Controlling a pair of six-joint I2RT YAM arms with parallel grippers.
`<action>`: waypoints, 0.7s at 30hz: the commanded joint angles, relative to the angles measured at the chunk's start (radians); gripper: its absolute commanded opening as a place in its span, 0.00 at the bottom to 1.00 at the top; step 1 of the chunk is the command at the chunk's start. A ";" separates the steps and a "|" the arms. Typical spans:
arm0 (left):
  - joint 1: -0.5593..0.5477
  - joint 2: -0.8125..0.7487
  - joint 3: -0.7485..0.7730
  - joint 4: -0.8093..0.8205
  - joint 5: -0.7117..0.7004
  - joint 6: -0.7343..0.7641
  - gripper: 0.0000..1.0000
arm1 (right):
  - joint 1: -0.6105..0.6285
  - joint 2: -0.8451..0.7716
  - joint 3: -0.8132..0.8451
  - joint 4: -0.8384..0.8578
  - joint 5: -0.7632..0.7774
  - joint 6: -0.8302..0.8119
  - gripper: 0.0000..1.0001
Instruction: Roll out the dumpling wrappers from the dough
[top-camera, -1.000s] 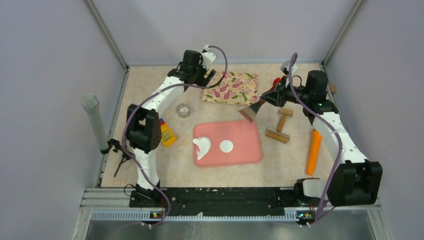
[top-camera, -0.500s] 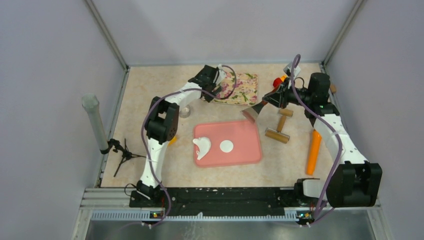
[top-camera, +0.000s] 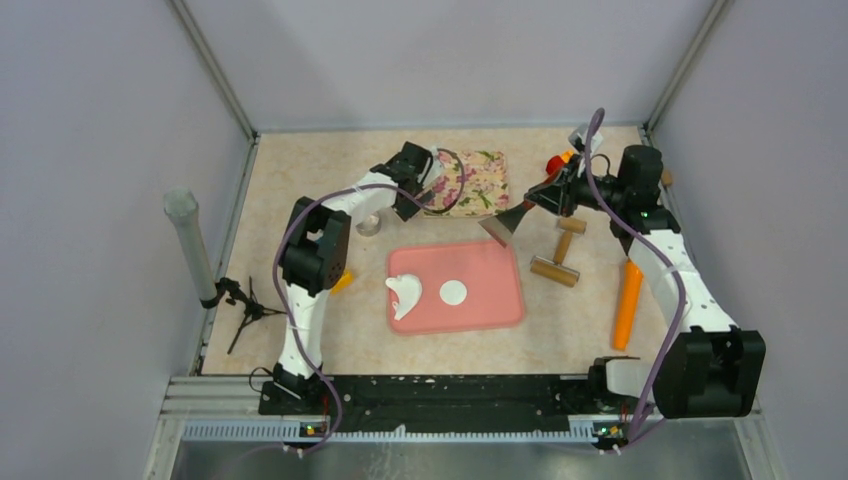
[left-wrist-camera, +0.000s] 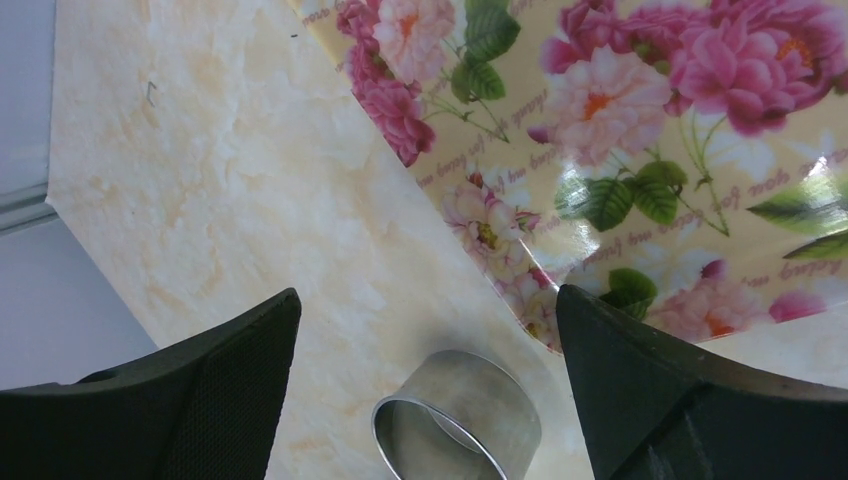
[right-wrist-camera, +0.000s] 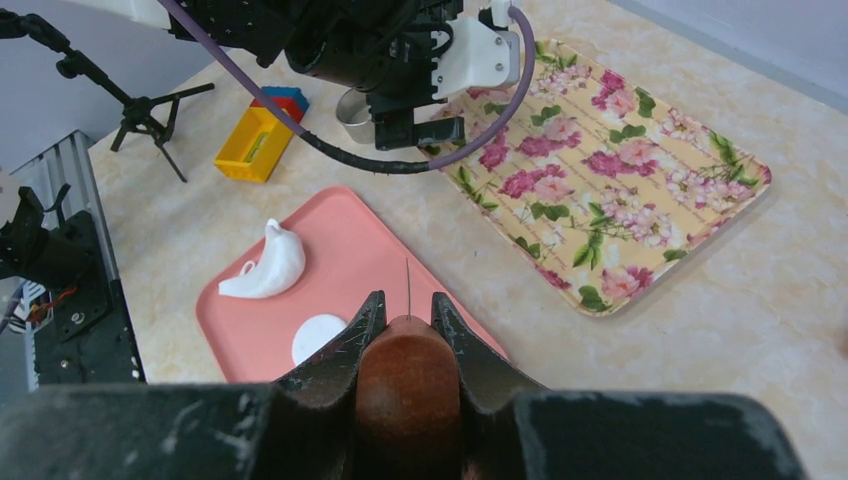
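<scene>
One round white dumpling wrapper (top-camera: 453, 292) (right-wrist-camera: 318, 337) lies on the pink mat (top-camera: 495, 305), with the leftover dough (top-camera: 404, 295) (right-wrist-camera: 268, 265), a curled irregular strip, to its left. My left gripper (top-camera: 408, 198) (left-wrist-camera: 425, 295) stands open over the table, beside the floral tray's left edge. The silver metal ring (left-wrist-camera: 458, 425) (top-camera: 368, 222) stands below and between its fingers, untouched. My right gripper (top-camera: 547, 194) (right-wrist-camera: 408, 305) is shut on a scraper's brown wooden handle (right-wrist-camera: 408, 390). The scraper's metal blade (top-camera: 500, 225) hangs above the mat's far right corner.
A floral tray (top-camera: 482, 180) (left-wrist-camera: 650, 150) lies at the back. A wooden rolling pin (top-camera: 560, 250) and an orange stick (top-camera: 628, 303) lie right of the mat. A yellow block (top-camera: 342, 283), a small black tripod (top-camera: 245, 305) and a grey post (top-camera: 190, 245) are on the left.
My left arm has moved forward from the tray's left end and come down over the metal ring, still open. The right arm with the scraper has hardly moved.
</scene>
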 joint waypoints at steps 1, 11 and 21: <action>0.007 -0.053 0.002 0.000 -0.068 -0.003 0.98 | -0.009 -0.030 -0.005 0.069 -0.034 0.012 0.00; 0.027 -0.323 0.031 -0.106 0.279 -0.103 0.99 | -0.008 0.076 0.002 0.019 -0.109 -0.021 0.00; 0.117 -0.429 -0.301 -0.232 0.564 -0.199 0.93 | 0.014 0.113 0.004 -0.006 -0.104 -0.062 0.00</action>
